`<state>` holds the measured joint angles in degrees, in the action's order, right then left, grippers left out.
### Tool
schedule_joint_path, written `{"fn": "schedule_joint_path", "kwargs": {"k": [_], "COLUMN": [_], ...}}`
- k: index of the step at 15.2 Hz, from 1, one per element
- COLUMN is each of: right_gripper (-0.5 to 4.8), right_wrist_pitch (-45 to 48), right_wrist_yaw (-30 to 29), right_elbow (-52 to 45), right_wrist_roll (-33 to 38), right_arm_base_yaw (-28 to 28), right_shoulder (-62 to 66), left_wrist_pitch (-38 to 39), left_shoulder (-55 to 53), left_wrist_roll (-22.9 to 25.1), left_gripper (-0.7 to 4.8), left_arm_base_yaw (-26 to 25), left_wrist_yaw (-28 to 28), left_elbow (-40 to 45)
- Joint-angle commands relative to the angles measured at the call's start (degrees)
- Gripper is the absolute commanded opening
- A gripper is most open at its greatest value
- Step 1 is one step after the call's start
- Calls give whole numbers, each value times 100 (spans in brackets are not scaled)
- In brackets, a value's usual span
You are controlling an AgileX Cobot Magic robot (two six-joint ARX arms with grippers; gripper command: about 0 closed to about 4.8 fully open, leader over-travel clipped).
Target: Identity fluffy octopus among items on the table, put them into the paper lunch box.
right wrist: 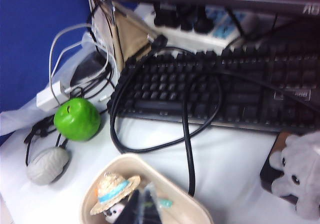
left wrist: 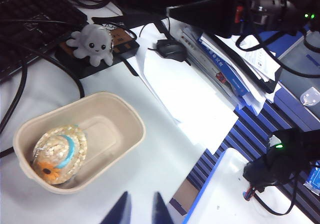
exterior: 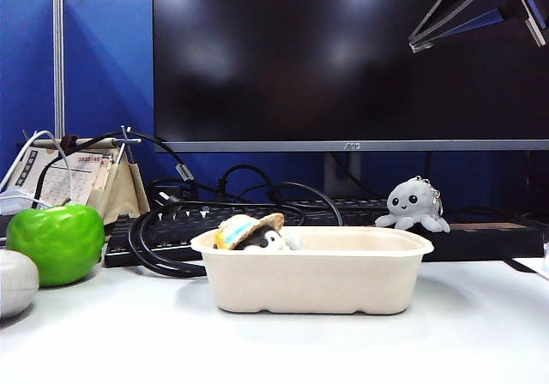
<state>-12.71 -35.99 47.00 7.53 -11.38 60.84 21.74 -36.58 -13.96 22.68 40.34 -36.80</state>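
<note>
The fluffy octopus is light grey with black dot eyes. It sits on a flat black box behind and to the right of the paper lunch box; the octopus also shows in the left wrist view and, partly cut off, in the right wrist view. Inside the lunch box lies a straw-hatted plush. My left gripper is nearly shut and empty over bare table beside the box. My right gripper is shut, held high, well away from the hatted plush. Its dark fingers show high at the right.
A green apple and a pale grey round object stand at the left. A black keyboard with looping cables lies behind the box, under a monitor. Papers and a mouse lie at the right.
</note>
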Motion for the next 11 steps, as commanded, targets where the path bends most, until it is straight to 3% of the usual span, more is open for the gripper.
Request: {"fn": "schedule_joint_path", "kwargs": {"k": [1, 3, 4, 5, 6, 9, 10, 11], "right_gripper": [-1, 4, 84, 259, 309, 313, 337, 409], "right_wrist_pitch": [94, 74, 79, 79, 87, 240, 358, 658], "right_wrist_yaw": [114, 527, 828, 1075, 1226, 1401, 1401, 1403], "right_elbow": [31, 26, 26, 26, 28, 31, 33, 37], "right_wrist_roll": [-2, -4, -4, -4, -4, -4, -4, -2], "right_arm_base_yaw": [-2, -2, -2, -2, -2, -2, -2, -2], "right_shoulder": [-9, -7, 24, 94, 227, 848, 1062, 1469], "left_wrist_pitch": [-166, -190, -190, -190, -190, -190, -190, -179], "left_shoulder": [4, 4, 4, 4, 4, 4, 4, 4], "left_wrist_roll": [7, 4, 4, 4, 4, 2, 2, -2], "left_gripper": [68, 68, 68, 68, 68, 68, 68, 68], "left_arm_base_yaw": [2, 2, 2, 2, 2, 2, 2, 2], "left_wrist_yaw": [-35, -52, -52, -52, -50, -48, -48, -46], "left_elbow": [-17, -20, -20, -20, -20, -20, -20, -20]}}
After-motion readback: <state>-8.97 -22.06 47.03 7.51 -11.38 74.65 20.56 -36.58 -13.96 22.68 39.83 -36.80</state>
